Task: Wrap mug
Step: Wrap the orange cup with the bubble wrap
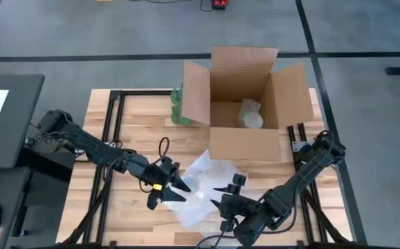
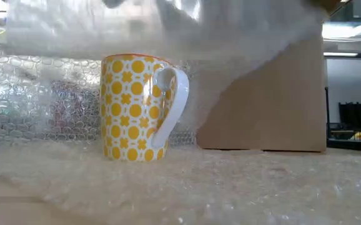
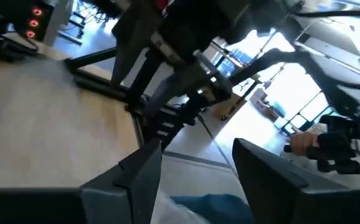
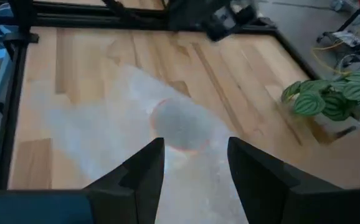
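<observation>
A yellow-patterned mug (image 2: 133, 107) with a white handle stands upright on a sheet of bubble wrap (image 1: 203, 187) near the table's front middle. The wrap rises behind the mug and lies over its top. Seen through it in the right wrist view, the mug (image 4: 179, 127) is a round shape with an orange rim. My left gripper (image 1: 179, 192) is open at the wrap's left edge, fingers pointing toward the table's right. My right gripper (image 1: 219, 196) is open at the wrap's right side, its fingers (image 4: 195, 142) aimed at the covered mug. My left gripper stands at the left edge of the bubble wrap with spread fingers (image 3: 142, 168); I cannot tell whether they touch it. My right gripper hovers over the near part of the wrap (image 4: 192, 186); I cannot tell whether its fingers touch it.
An open cardboard box (image 1: 245, 104) stands at the far middle of the table with a wrapped item (image 1: 250, 114) inside. A green leafy bunch (image 1: 179, 104) sits by the box's left flap. The black table frame (image 1: 110, 138) runs along both sides.
</observation>
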Controlling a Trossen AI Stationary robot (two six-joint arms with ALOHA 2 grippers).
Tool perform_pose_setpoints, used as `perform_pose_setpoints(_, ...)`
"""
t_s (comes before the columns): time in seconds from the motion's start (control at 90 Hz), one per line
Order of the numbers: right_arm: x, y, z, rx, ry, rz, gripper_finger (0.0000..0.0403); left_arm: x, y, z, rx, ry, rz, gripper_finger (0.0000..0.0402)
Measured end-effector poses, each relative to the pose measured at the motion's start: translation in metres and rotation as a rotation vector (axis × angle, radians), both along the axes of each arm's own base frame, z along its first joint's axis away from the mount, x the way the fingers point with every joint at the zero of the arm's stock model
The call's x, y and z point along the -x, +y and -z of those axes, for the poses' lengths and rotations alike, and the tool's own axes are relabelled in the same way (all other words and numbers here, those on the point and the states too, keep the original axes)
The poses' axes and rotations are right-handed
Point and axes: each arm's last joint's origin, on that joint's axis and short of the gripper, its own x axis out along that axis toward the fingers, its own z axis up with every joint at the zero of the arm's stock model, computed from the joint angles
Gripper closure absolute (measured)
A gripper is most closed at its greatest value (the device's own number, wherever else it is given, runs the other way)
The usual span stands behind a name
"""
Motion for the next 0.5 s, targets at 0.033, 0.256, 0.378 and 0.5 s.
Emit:
perform_pose_setpoints(0.033, 0.000, 0.000, -0.001, -0.017, 0.013, -0.018, 0.0239, 0.001, 0.000, -0.002, 0.003, -0.005, 0.013, 0.0220)
perform_pose_setpoints(0.256, -0.010, -0.001, -0.012, -0.111, -0.006, -0.146, 0.0239, 0.016, 0.002, -0.008, -0.067, 0.030, 0.053, 0.0221)
perform_pose_setpoints(0.378, -0.035, -0.020, -0.014, -0.146, -0.084, -0.086, 0.0239, 0.027, 0.007, 0.002, -0.137, 0.190, -0.028, 0.0221)
perform_pose_setpoints(0.5, -0.065, -0.042, 0.001, -0.241, -0.053, -0.109, 0.0241, 0.036, 0.008, 0.018, -0.205, 0.372, -0.124, 0.0221)
